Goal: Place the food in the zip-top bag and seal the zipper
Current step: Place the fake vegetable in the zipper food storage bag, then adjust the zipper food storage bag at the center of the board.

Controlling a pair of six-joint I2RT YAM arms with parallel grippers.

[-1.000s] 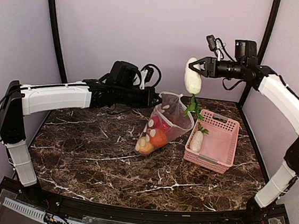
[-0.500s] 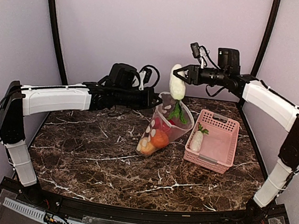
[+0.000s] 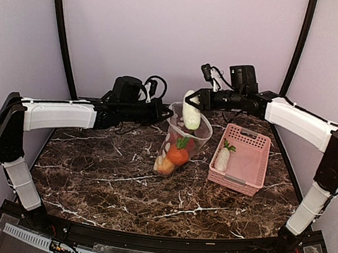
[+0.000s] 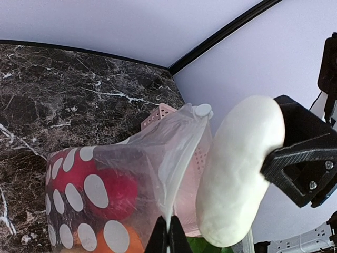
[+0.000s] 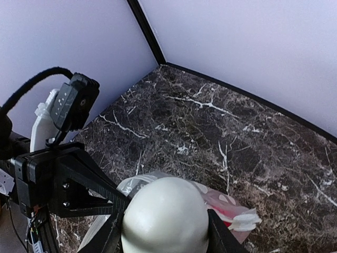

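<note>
The zip-top bag [image 3: 182,141] is held open by the left gripper [image 3: 170,111], shut tight on one mouth edge, its bottom sagging on the counter [image 3: 103,174]. The right gripper [image 3: 196,100], jaws half apart, clamps a white radish [image 3: 190,115] at the mouth, leaves inside. Released off-centre, the radish could strike the rim and tear the floppy film from that pinch; the zipper is too thin to make out.

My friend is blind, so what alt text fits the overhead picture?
The right jaws hold a white radish at the mouth of a dotted bag, whose rim the left jaws pinch. A second radish lies in a pink basket beside it, on a marble table.
</note>
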